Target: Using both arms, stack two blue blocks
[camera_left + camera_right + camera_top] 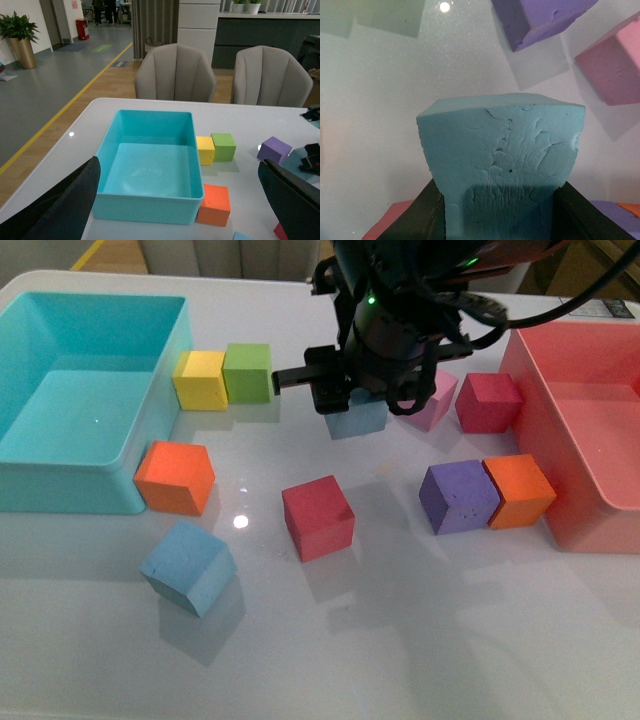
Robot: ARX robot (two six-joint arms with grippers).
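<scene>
**Set the held block down as a base for its twin**

The right gripper [352,400] clamps one blue block [358,420] mid-table. The other block [188,566] sits front left, turned askew. The left gripper [179,170] gapes wide and empty. Match the corners before lowering the other block on top.

No word, number or brand can be read in any view. A pale strip [606,308] at the front view's upper right is too small to read. A pink wall sign [74,4] at the left wrist view's top is blurred.
</scene>
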